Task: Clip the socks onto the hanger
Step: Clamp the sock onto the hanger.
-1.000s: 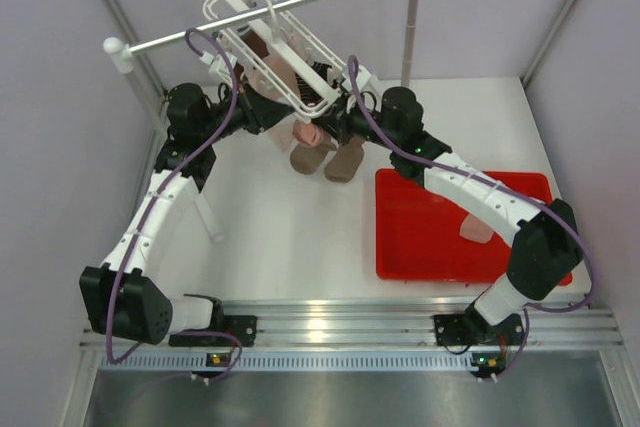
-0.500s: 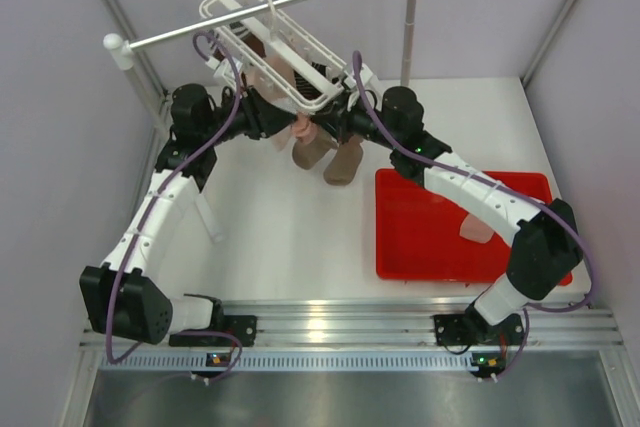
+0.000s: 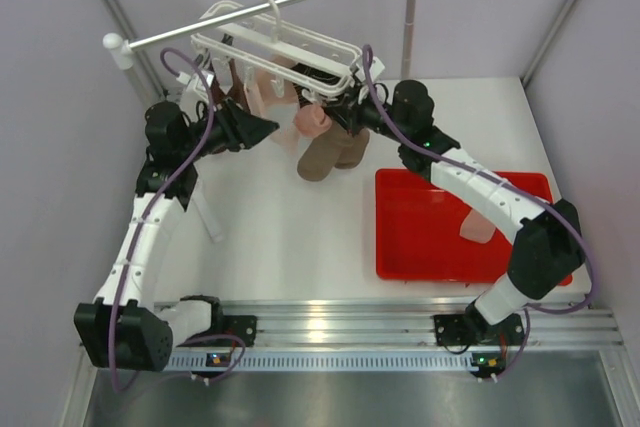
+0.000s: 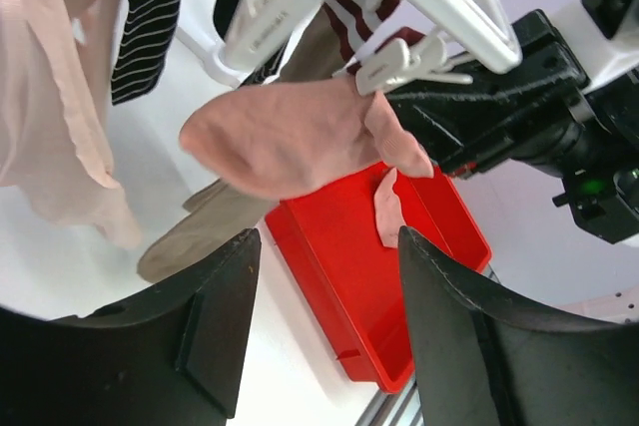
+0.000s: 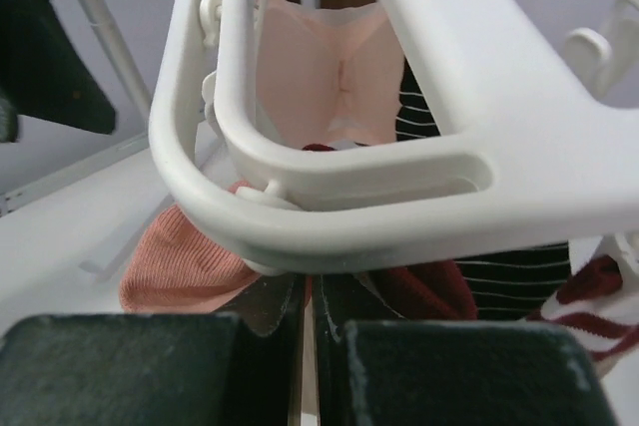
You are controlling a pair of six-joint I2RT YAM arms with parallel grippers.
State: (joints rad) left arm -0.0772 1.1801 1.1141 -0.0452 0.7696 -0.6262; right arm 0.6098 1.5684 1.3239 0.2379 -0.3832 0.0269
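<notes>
The white lattice hanger (image 3: 290, 45) hangs from the rail by its hook, and its frame (image 5: 339, 202) fills the right wrist view. Several socks dangle from its clips: a taupe-brown pair (image 3: 328, 152) with dark striped cuffs (image 4: 150, 7), and a pink sock (image 4: 290, 137) held by a white clip (image 4: 399, 62). My left gripper (image 4: 327, 238) is open and empty, a little left of and below the pink sock (image 3: 310, 121). My right gripper (image 5: 308, 281) is shut just under the hanger's corner, beside the pink sock's cuff. Whether it pinches anything is hidden.
A red tray (image 3: 420, 247) lies on the table at the right with one pale pink sock (image 3: 478, 227) in it. The long white rail (image 3: 260, 9) on poles crosses the back. Pale pink fabric (image 4: 50, 97) hangs at the hanger's left end.
My left gripper has opened and drawn back to the left, away from the hanger. The hanger has swung round to lie more crosswise. The pink sock now hangs from a clip.
</notes>
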